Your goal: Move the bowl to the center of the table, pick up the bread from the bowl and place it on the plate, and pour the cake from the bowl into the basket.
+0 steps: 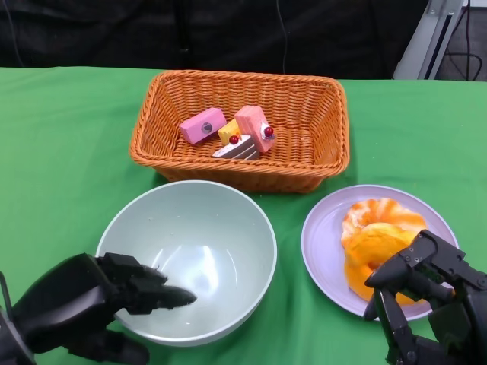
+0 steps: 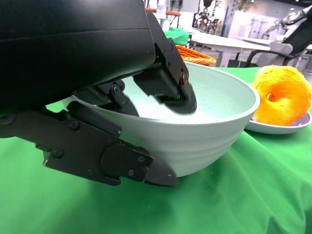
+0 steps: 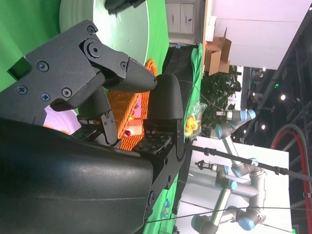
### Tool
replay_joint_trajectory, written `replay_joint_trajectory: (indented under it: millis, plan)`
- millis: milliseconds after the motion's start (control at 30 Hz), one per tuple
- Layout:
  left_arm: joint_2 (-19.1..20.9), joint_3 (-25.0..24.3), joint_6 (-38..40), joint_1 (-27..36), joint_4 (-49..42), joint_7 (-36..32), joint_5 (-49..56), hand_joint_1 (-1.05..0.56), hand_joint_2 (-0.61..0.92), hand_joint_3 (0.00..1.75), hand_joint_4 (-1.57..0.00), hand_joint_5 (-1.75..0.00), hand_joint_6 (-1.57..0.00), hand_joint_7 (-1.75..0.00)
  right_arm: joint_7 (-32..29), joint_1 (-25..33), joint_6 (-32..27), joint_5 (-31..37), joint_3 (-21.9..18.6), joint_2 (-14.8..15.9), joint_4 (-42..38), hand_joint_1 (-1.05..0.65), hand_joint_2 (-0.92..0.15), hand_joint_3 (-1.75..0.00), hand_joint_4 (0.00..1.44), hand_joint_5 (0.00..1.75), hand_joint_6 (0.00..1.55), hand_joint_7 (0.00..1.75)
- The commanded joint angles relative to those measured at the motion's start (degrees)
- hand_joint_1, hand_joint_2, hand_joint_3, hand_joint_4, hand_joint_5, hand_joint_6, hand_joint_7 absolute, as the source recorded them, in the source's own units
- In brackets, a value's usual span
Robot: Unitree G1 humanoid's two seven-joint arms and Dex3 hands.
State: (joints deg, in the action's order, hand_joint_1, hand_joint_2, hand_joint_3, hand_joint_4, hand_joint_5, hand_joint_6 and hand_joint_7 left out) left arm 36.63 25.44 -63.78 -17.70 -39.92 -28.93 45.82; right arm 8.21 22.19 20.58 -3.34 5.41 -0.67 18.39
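The pale green bowl [image 1: 221, 251] stands empty near the table's middle, in front of the basket. My left hand [image 1: 91, 304] is open around its near-left rim: fingers reach over the rim into the bowl [image 2: 214, 131] and the thumb [image 2: 122, 165] is outside the outer wall. Several cake pieces [image 1: 236, 133] lie in the orange wicker basket [image 1: 304, 106]. The orange bread [image 1: 377, 228] lies on the lilac plate [image 1: 323, 236] at the right. My right hand [image 1: 430, 293] hovers over the plate's near edge, fingers bent and apart, holding nothing.
Green cloth covers the table. The basket sits close behind the bowl and plate. The bowl and plate are a narrow gap apart. Dark background lies beyond the far table edge.
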Motion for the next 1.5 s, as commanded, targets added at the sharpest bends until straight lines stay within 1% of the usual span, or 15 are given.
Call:
replay_joint_trajectory:
  millis: [33,167,300,400,500,667,867,900,933,967,1033,1067,1167,1300,1500]
  plan:
    - [-0.24,-2.19,0.34,2.05,1.01,2.46,-3.72,-0.96,0.92,0.39,-0.38,0.0,-0.34,0.0,-0.06,0.09,-0.17,-0.74,-0.12,0.43,0.24,-0.14,-0.5,-1.09,0.73,1.59,0.65,1.38]
    - [-1.98,-5.29,2.4,4.09,3.02,1.86,-5.21,-1.0,0.92,0.53,-0.32,0.0,-0.27,0.0,-0.07,0.0,-0.06,-0.51,-0.1,0.48,0.15,-0.13,-0.5,-1.1,0.73,1.6,0.64,1.39]
    - [-4.46,-6.48,-1.52,4.58,1.27,5.39,-13.17,-1.0,0.92,0.56,-0.32,-0.01,-0.29,-0.02,-0.08,-0.04,0.03,-0.54,-0.04,0.4,0.07,-0.13,-0.49,-1.11,0.73,1.6,0.64,1.39]
    - [-6.84,-2.19,-3.65,5.31,0.58,18.98,-36.22,-0.97,0.92,0.54,-0.41,-0.05,-0.38,-0.04,-0.09,0.08,-0.13,-0.57,-0.02,0.4,0.24,-0.14,-0.49,-1.11,0.73,1.6,0.64,1.39]
    - [-8.44,-0.24,3.57,8.28,7.63,33.19,-57.18,-0.88,0.92,0.39,-0.55,-0.09,-0.5,-0.05,0.03,0.15,-0.42,-0.79,0.11,0.36,0.52,-0.14,-0.48,-1.12,0.74,1.61,0.64,1.4]
    - [-9.94,-1.93,13.95,12.16,18.97,44.19,-71.32,-0.52,0.92,0.2,-0.9,-0.2,-0.64,-0.06,1.01,0.03,-0.62,-1.66,0.46,0.67,0.66,-0.15,-0.47,-1.13,0.73,1.61,0.63,1.41]
    - [-14.54,-7.1,21.7,15.81,25.47,51.56,-74.17,-0.28,0.92,0.15,-1.05,-0.29,-0.81,-0.11,1.46,0.01,-1.3,-1.02,1.21,0.91,0.77,-0.21,-0.53,-0.99,0.74,1.59,0.64,1.39]
    - [-15.48,-8.06,22.14,16.14,25.69,52.49,-73.83,-0.24,0.92,0.17,-1.06,-0.35,-0.85,-0.12,1.54,-0.03,-1.19,-0.97,1.34,0.97,0.56,-0.21,-0.55,-0.96,0.74,1.59,0.64,1.38]
    - [-16.31,-8.99,22.79,16.51,25.99,53.33,-73.58,-0.2,0.92,0.21,-1.01,-0.51,-0.93,-0.14,1.56,-0.07,-1.19,-0.86,1.48,1.0,0.45,-0.22,-0.56,-0.94,0.74,1.59,0.64,1.38]
    - [-17.1,-9.86,23.4,16.87,26.24,54.03,-73.28,-0.14,0.92,0.27,-0.91,-0.75,-1.01,-0.23,1.59,-0.12,-1.24,-0.74,1.62,1.03,0.39,-0.22,-0.57,-0.92,0.74,1.59,0.65,1.38]
    - [-18.38,-11.48,24.44,17.42,26.58,55.29,-72.45,-0.08,0.9,0.37,-0.84,-0.96,-0.97,-0.51,1.51,-0.16,-1.58,-0.35,1.87,1.08,0.5,-0.22,-0.58,-0.9,0.74,1.58,0.65,1.37]
    - [-18.91,-12.22,24.86,17.62,26.65,55.91,-71.95,-0.06,0.83,0.55,-0.8,-1.16,-0.9,-0.81,1.45,-0.17,-1.8,-0.12,2.01,1.1,0.61,-0.23,-0.58,-0.9,0.74,1.58,0.64,1.37]
    - [-19.84,-14.07,25.35,17.84,26.25,58.29,-70.41,-0.05,0.65,0.94,-0.76,-1.47,-0.78,-1.2,1.83,-0.06,-2.46,-0.37,2.56,1.23,0.76,-0.21,-0.57,-0.93,0.73,1.58,0.64,1.38]
    - [-20.59,-16.13,26.2,18.07,25.98,61.61,-69.76,-0.05,0.61,1.05,-0.76,-1.58,-0.75,-1.31,2.63,0.68,-3.21,-0.66,3.8,1.57,1.22,-0.18,-0.55,-0.98,0.73,1.59,0.64,1.38]
    - [-21.24,-18.28,28.2,18.96,26.8,65.45,-69.43,-0.08,0.59,1.09,-0.75,-1.62,-0.74,-1.35,3.6,1.95,-5.81,-1.72,5.31,2.35,3.52,-0.16,-0.53,-1.02,0.7,1.61,0.62,1.4]
